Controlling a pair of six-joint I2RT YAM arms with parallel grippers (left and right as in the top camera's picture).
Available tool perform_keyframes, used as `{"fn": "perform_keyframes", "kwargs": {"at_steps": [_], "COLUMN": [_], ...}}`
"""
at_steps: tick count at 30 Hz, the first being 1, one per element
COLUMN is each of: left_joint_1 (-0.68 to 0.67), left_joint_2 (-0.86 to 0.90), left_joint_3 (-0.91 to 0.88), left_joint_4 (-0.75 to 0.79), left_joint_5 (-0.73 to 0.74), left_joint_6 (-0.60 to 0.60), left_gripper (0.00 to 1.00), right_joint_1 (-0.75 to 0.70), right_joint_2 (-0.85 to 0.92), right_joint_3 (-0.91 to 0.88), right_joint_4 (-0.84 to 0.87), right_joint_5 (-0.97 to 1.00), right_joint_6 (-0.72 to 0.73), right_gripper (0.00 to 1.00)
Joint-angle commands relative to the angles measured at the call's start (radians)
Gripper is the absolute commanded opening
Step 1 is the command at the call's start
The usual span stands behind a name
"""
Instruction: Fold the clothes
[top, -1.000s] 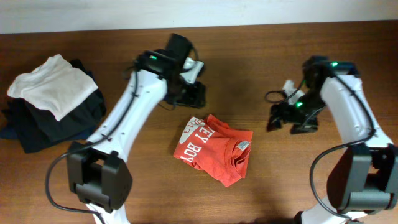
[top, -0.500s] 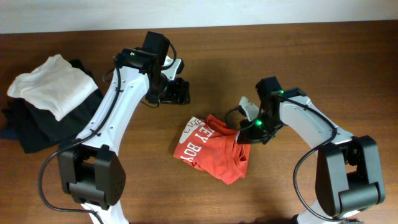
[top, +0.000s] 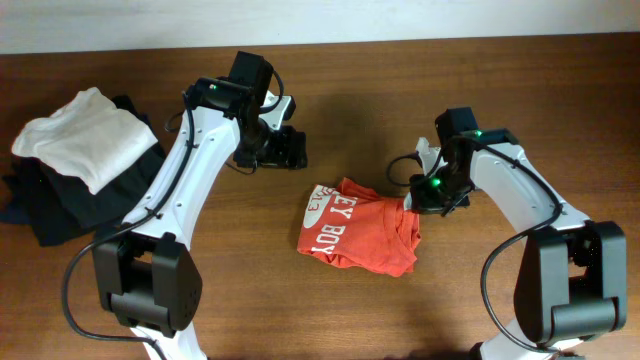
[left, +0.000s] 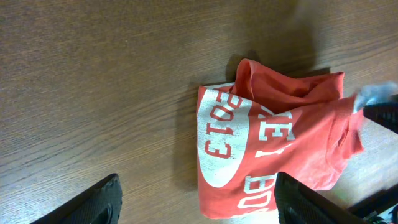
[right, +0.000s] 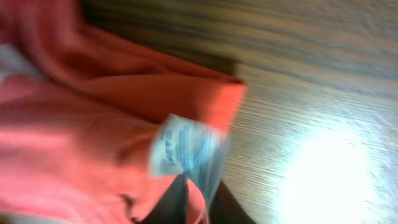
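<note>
**Item 1. My right tool (top: 418, 200).** Clamped on the red-orange short-sleeved cotton T-shirt (top: 355, 235), at the edge beside its small white neck tag (right: 180, 149). Only the right wrist view shows the grip. There the dark fingers (right: 177, 199) sit close together with orange cloth pinched between them, though the picture is blurred. The overhead view gives only the tool's head touching the cloth's corner.

**Item 2. My left tool (top: 283, 150).** Jaws wide apart, holding nothing, hanging over the brown wooden bench (top: 520, 90). The left wrist view has a finger (left: 93, 199) at each lower corner of the frame. The T-shirt lies ahead of them, touching neither.

**Item 3. T-shirt.** Rumpled on the bench between my two tools. The left wrist view reads "13" in the oval. The overhead view reads "EY BOY".

**Item 4. White folded garment (top: 85, 135) on black folded garments (top: 70, 205).** Seen overhead only. The pile sits well beyond my left tool, on the side away from the T-shirt.
</note>
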Motion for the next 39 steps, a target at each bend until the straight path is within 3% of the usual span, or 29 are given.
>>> {"fn": "perform_keyframes", "kwargs": {"at_steps": [1,7,14,25,31,35,39], "left_joint_1": [0.002,-0.010,-0.078,-0.146,-0.146,-0.140,-0.141], "left_joint_2": [-0.023,-0.022,-0.021,0.026,0.087,0.095,0.095], "left_joint_3": [-0.011,-0.050,-0.249,-0.476,-0.476,-0.476,-0.476], "left_joint_4": [-0.002,0.045,0.289,0.530,0.525,0.437,0.266], "left_joint_5": [0.000,0.000,0.000,-0.012,-0.038,-0.084,0.055], "left_joint_6": [0.012,0.013,0.064,0.064,0.064,0.047,-0.114], "left_gripper": [0.79,0.80,0.79,0.79,0.79,0.79,0.79], "right_joint_1": [-0.001,-0.008,0.000,0.091,0.091,0.089,0.089], "right_joint_2": [-0.009,-0.022,-0.048,-0.045,-0.045,-0.044,-0.044], "right_joint_3": [-0.029,0.061,0.074,-0.146,-0.260,-0.273,-0.254], "right_joint_4": [0.020,-0.116,-0.260,-0.142,0.039,0.116,0.245], "right_joint_5": [0.192,0.190,-0.251,-0.296,-0.201,0.055,0.227], "right_joint_6": [0.089,0.137,0.030,0.017,0.036,0.115,0.114], "right_gripper": [0.30,0.43,0.46,0.46,0.46,0.46,0.49]}}
